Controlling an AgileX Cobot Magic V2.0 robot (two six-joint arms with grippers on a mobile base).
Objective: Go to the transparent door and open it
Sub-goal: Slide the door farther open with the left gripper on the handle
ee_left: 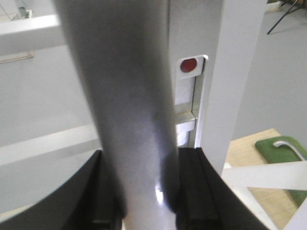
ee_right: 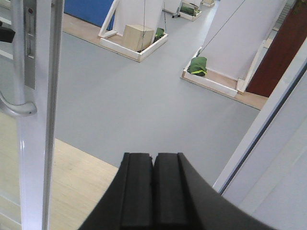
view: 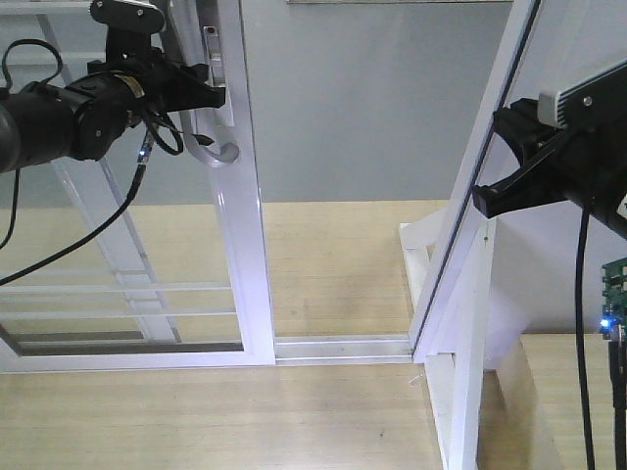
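— Grey tubular handle (view: 208,137), curved at its lower end, sits on the edge of the transparent door (view: 147,245) at upper left of the front view; is the left gripper (view: 204,88) on it?

— Yes. From the left wrist the handle (ee_left: 129,110) fills the middle of the frame, blurred by closeness, with a black finger (ee_left: 192,191) pressed to its right side and the other at its left — the gripper is clamped around the tube.

— And the door itself?

— White frame, clear glass, thin white horizontal bars low down. It stands upright on a white floor track (view: 343,348), with an open gap between its handle edge and the slanted white panel (view: 470,196) to the right.

— The right gripper (ee_right: 154,191)?

— Its two black pads meet with no gap, holding nothing. It hangs apart from the door, by the slanted panel, over grey floor (ee_right: 144,96).

— Anything else?

— A wooden box (ee_right: 137,37) and green bags (ee_right: 197,65) far off on the floor.
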